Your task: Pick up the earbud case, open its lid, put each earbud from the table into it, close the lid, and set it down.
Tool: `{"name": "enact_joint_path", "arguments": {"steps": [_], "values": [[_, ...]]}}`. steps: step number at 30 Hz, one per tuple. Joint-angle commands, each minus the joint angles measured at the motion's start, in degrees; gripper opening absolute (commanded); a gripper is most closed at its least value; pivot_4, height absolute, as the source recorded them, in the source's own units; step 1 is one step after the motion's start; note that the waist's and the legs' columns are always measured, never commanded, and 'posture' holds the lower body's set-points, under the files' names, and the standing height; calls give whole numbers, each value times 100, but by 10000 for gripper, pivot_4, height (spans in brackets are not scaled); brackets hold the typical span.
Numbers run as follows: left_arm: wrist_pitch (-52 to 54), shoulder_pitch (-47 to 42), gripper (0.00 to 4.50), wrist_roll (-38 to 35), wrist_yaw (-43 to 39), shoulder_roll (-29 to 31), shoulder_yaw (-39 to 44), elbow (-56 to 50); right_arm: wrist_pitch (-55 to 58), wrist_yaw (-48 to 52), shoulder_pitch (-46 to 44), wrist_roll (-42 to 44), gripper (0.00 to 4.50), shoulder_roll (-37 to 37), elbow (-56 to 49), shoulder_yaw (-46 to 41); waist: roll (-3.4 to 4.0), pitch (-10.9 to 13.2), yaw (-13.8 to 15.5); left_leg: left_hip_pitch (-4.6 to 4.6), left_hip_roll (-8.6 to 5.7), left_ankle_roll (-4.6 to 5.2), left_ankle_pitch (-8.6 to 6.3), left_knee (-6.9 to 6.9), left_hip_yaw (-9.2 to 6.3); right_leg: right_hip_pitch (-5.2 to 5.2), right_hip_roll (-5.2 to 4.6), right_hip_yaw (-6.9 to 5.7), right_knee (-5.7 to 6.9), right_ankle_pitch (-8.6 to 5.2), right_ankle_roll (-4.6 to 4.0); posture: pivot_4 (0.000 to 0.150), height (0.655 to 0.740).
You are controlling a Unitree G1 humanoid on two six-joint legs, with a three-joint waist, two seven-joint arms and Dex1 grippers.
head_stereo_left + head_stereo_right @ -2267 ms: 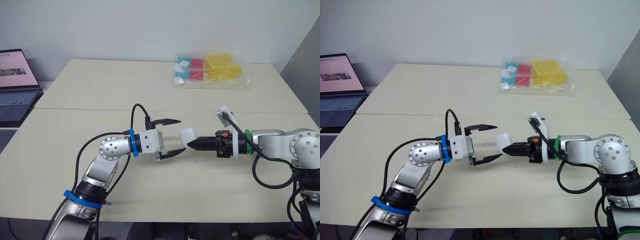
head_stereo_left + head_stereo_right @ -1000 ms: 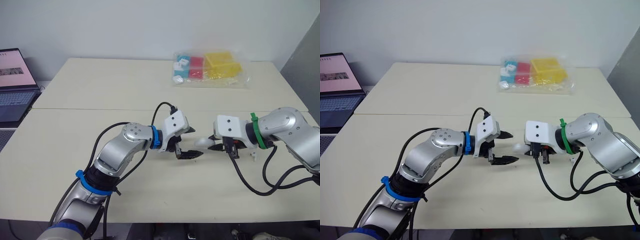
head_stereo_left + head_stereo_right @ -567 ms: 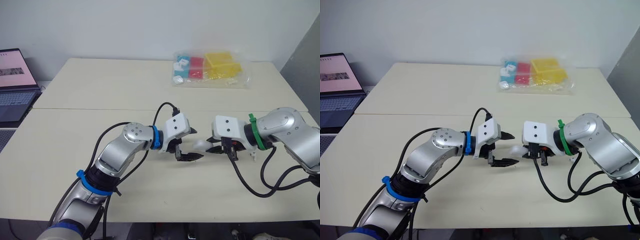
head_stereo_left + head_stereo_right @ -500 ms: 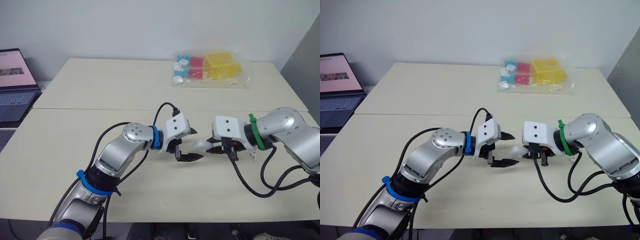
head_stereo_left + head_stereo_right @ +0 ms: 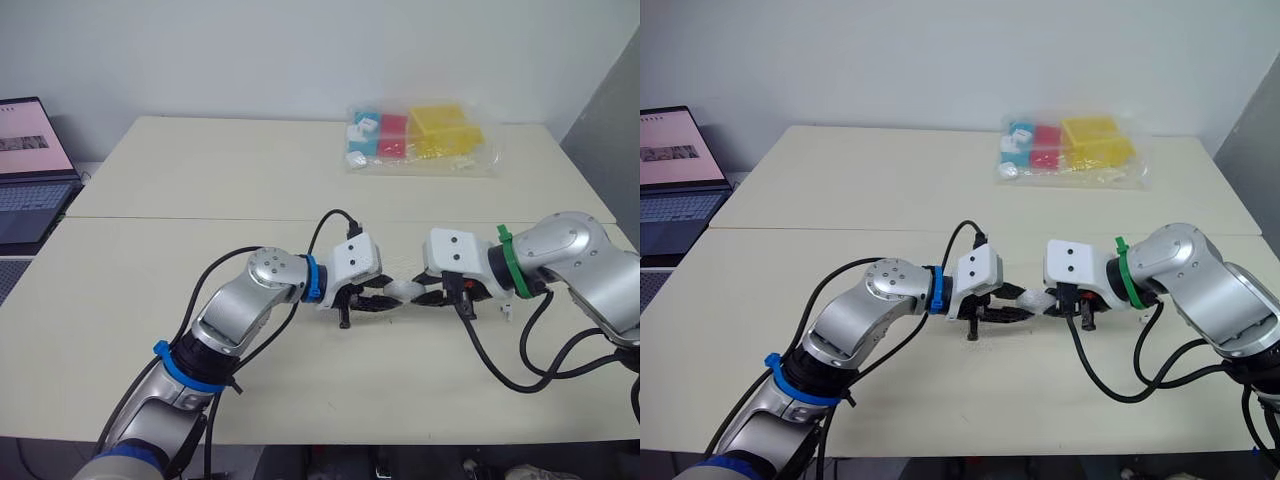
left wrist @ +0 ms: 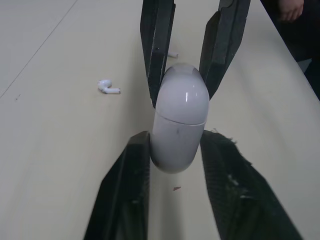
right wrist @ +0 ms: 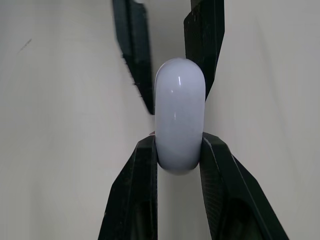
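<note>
The white earbud case (image 5: 403, 290) hangs just above the table between both grippers, lid closed. My right gripper (image 7: 178, 141) is shut on one end of it. My left gripper (image 6: 175, 137) comes from the opposite side, and its black fingers (image 6: 135, 165) are closing on the other end of the case (image 6: 180, 125). The two grippers point at each other near the table's middle. One loose earbud (image 6: 107, 87) lies on the table beside the case. A second earbud (image 6: 172, 54) shows past the right gripper's fingers.
A clear bag of coloured boxes (image 5: 415, 140) lies at the far side of the table. An open laptop (image 5: 30, 170) stands off the table's left. A small white piece (image 5: 506, 312) lies on the table by my right forearm.
My left gripper has moved right onto the case and is closing its fingers from wide open around it. The right gripper has kept its hold but turned and shifted a little right.
</note>
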Motion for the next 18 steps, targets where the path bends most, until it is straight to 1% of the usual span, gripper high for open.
{"name": "enact_joint_path", "arguments": {"steps": [1,18], "values": [[-132,-19,7608,31,54,-126,-33,1,5,58,-137,33,7499,-10,-151,-235,0,0,0,0,0,0,0,0,0,0,0,0,0,0,0,1500,7345],[-223,7,7607,50,50,-162,5,68,-75,118,-65,-53,7499,-27,-163,-220,0,0,0,2,0,0,0,3,0,1,0,1,6,1,-1,1500,7345]]}}
